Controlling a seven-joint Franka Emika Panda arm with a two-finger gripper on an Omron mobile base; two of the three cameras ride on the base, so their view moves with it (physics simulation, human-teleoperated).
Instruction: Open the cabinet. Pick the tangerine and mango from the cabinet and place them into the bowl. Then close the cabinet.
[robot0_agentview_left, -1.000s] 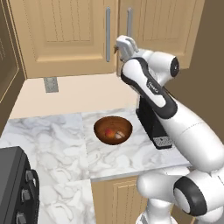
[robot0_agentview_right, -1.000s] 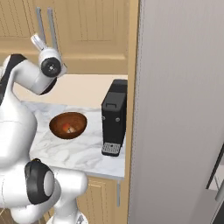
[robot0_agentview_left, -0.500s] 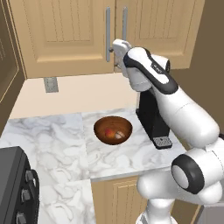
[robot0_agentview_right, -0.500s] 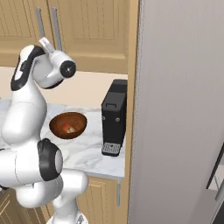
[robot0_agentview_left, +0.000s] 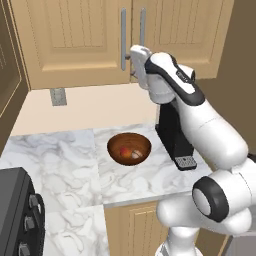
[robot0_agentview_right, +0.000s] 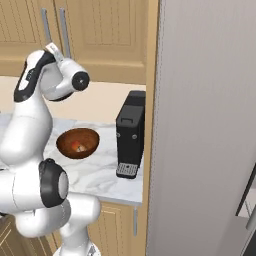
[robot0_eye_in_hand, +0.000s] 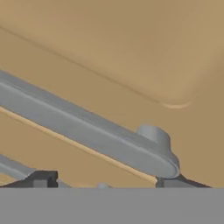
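- Jaws spread wide, holding nothing; from the left base view the gripper (robot0_agentview_left: 134, 61) sits at the lower handle ends of the shut cabinet (robot0_agentview_left: 75, 40), likely just done closing it.
- Right base view: bowl (robot0_agentview_right: 77, 142) on the tabletop (robot0_agentview_right: 102, 175), fruit inside.
- Hand view: handle (robot0_eye_in_hand: 87, 131) runs above the gap between the fingertips (robot0_eye_in_hand: 41, 178), untouched.

We see even, soft rendered light with no glare. The bowl (robot0_agentview_left: 129, 147) throws a faint shadow on the counter (robot0_agentview_left: 65, 165), and the coffee machine (robot0_agentview_right: 130, 134) is a flat dark block. The close hand view looks coarse and slightly blurred along the cabinet (robot0_eye_in_hand: 131, 48) handle (robot0_eye_in_hand: 87, 127).
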